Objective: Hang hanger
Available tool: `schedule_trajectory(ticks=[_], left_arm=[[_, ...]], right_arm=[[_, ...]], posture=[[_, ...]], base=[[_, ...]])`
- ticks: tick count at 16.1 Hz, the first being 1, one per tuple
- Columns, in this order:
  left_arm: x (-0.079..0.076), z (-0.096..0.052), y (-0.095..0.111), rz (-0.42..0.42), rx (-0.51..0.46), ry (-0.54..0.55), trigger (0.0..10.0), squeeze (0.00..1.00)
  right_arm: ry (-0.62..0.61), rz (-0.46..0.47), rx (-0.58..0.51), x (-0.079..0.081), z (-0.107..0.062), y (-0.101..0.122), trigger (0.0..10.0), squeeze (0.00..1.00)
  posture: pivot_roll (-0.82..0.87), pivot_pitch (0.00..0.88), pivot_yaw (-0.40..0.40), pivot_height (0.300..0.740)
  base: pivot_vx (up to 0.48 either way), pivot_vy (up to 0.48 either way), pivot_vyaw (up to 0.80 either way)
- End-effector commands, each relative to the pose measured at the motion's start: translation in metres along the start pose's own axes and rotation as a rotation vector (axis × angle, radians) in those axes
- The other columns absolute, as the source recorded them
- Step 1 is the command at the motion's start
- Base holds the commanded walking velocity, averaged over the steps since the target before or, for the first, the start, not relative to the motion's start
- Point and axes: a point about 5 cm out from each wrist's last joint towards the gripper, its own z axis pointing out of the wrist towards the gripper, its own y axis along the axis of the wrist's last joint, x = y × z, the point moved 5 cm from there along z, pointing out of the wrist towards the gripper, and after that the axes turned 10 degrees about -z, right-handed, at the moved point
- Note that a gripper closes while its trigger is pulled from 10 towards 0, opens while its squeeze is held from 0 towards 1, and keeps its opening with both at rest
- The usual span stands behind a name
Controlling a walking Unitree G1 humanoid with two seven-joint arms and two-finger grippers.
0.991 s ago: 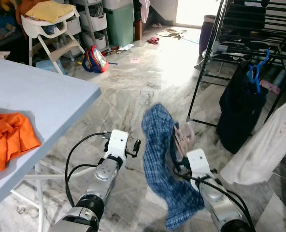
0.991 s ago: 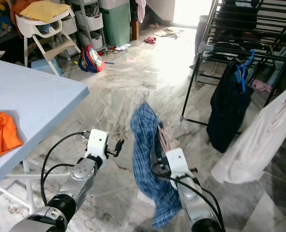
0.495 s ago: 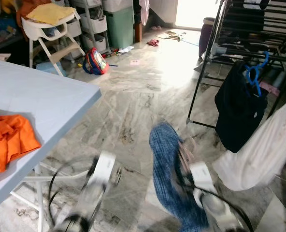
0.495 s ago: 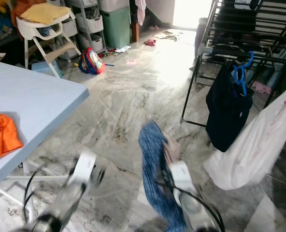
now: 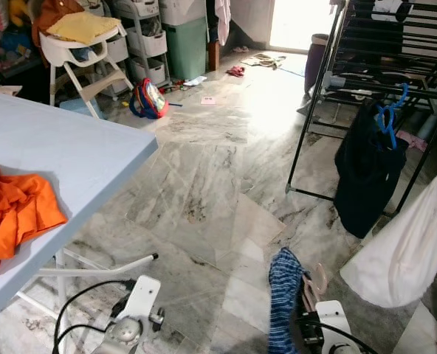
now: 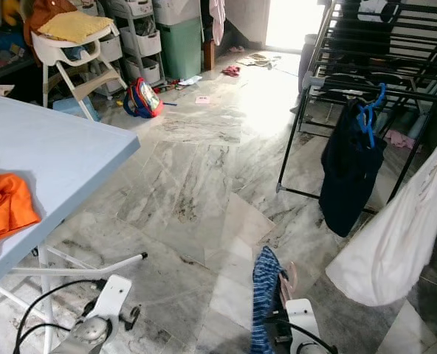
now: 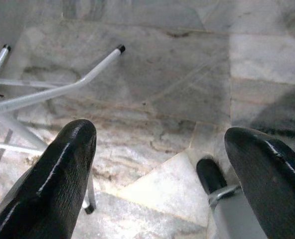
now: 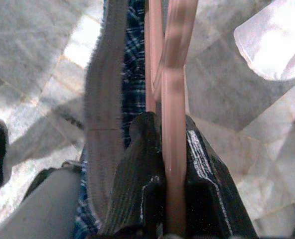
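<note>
We've got our right gripper (image 8: 168,164) low at the bottom of the head view, and its two black fingers (image 8: 135,179) are pinched tight on the pink hanger (image 8: 173,99), the hanger's bar running straight out from between the jaws. Draped on that hanger is the blue plaid shirt (image 5: 281,295), hanging just to the left of the jaws and falling below them, with its pale inner side brushing the left finger in the wrist view. Beyond the jaws and off to the right stands the black drying rack (image 5: 366,51), well apart from us, with a dark garment (image 5: 366,177) on a blue hanger (image 5: 387,118) and a white garment (image 5: 407,247) hanging at its near end. Over on the other side, our left gripper (image 7: 160,159) sits high above the marble floor (image 5: 211,169), its fingers (image 7: 63,169) spread wide with nothing between them, the white table legs (image 7: 63,84) showing on the floor ahead of them. To the left of that gripper we see the light blue table (image 5: 63,155), an orange cloth (image 5: 15,214) lying on its near corner. Far across the room sit a white high chair (image 5: 78,48) and a red backpack (image 5: 148,99) on the floor.
</note>
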Motion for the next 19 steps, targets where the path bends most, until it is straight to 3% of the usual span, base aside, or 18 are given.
schedule_trajectory(ticks=[1, 9, 14, 18, 19], left_arm=[[0.005, 0.000, -0.003, 0.011, 0.012, 0.020, 10.0, 0.00], [-0.009, 0.001, 0.009, -0.053, -0.024, -0.060, 10.0, 0.00], [-0.015, -0.001, -0.011, -0.003, 0.056, -0.092, 10.0, 0.00], [-0.017, 0.001, 0.000, -0.013, 0.030, -0.103, 10.0, 0.00], [-0.015, 0.001, 0.004, -0.039, 0.010, -0.098, 10.0, 0.00]], right_arm=[[-0.004, 0.004, 0.017, 0.000, 0.000, -0.003, 10.0, 0.00], [0.018, 0.037, 0.001, 0.009, 0.002, 0.009, 10.0, 0.00], [0.033, -0.013, 0.056, 0.015, -0.001, -0.012, 10.0, 0.00], [0.029, 0.005, 0.054, 0.015, -0.002, -0.014, 10.0, 0.00], [0.013, 0.041, 0.020, 0.011, -0.001, -0.005, 10.0, 0.00]], posture=[[0.07, 0.000, 0.016, 0.740], [0.06, 0.000, 0.032, 0.740], [0.05, 0.000, 0.040, 0.740], [0.04, 0.046, 0.054, 0.740], [0.03, 0.067, 0.056, 0.740]], base=[[0.000, 0.000, 0.00], [0.000, 0.000, 0.00], [0.000, 0.000, 0.00], [0.000, 0.000, 0.00], [0.000, 0.000, 0.00]])
